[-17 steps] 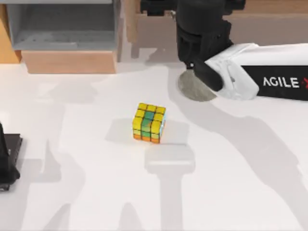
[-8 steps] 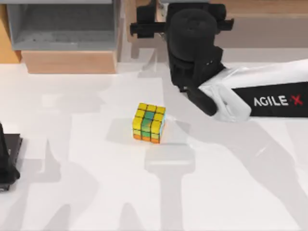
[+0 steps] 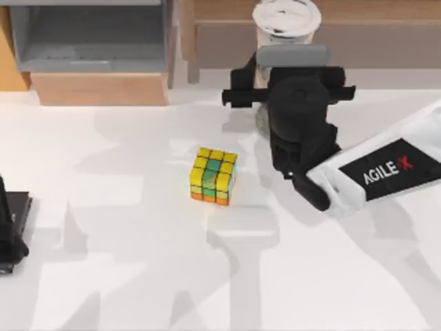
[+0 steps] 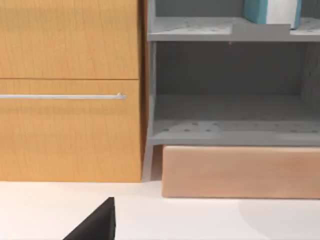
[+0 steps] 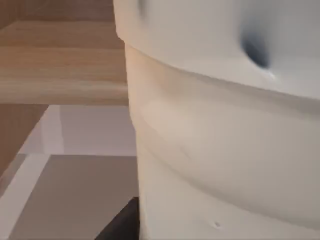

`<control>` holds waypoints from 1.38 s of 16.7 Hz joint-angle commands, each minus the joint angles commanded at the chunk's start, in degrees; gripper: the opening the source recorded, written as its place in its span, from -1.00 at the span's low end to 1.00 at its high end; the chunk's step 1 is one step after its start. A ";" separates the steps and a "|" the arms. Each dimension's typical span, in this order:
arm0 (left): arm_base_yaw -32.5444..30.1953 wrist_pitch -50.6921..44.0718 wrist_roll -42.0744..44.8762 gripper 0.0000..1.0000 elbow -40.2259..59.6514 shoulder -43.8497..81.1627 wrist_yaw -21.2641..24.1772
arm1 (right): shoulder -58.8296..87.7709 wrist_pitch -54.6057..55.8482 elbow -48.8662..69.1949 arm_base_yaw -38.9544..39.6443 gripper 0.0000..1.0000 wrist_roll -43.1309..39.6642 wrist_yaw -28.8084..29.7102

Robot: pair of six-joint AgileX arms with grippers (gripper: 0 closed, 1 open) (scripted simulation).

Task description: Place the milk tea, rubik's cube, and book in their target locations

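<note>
The right tool (image 3: 286, 69) hangs over the back middle of the table (image 3: 138, 276), just in front of the milk tea (image 3: 286, 17). Its fingers are hidden under the black wrist, but they are clamped on the cup. The right wrist view has the cup's pale wall and white lid (image 5: 225, 125) very close up, which suggests the tool is holding it. The cup is held in the tool and carried forward with it, in front of the wooden shelf, so I judge this item to be in hand.

The rubik's cube (image 3: 213, 176) sits on the table, nearer the front than the right tool and off toward the left arm's side, well apart from it and untouched; it looks still to be done.

The left tool (image 3: 8, 231) is parked at the table's left edge, its fingers not readable. Ahead of it stands the grey shelf unit (image 4: 230, 135), and the book (image 4: 272, 11) stands upright on the upper shelf, so it appears already placed.

Count: one milk tea, one cube, one book.
</note>
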 joint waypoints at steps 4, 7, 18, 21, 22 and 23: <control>0.00 0.00 0.00 1.00 0.00 0.00 0.00 | 1.20 2.31 0.01 -2.32 -1.00 0.37 -0.29; 0.00 0.00 0.00 1.00 0.00 0.00 0.00 | 1.01 2.13 0.01 -2.07 -1.00 0.43 -0.30; 0.00 0.00 0.00 1.00 0.00 0.00 0.00 | 2.81 4.90 0.86 6.29 -1.00 6.17 0.47; 0.00 0.00 0.00 1.00 0.00 0.00 0.00 | 4.89 6.41 -0.02 0.45 -1.00 2.19 0.21; 0.00 0.00 0.00 1.00 0.00 0.00 0.00 | 5.69 6.97 -0.09 -1.10 -1.00 1.13 -0.01; 0.00 0.00 0.00 1.00 0.00 0.00 0.00 | 6.30 7.42 0.03 -2.01 -1.00 0.51 -0.17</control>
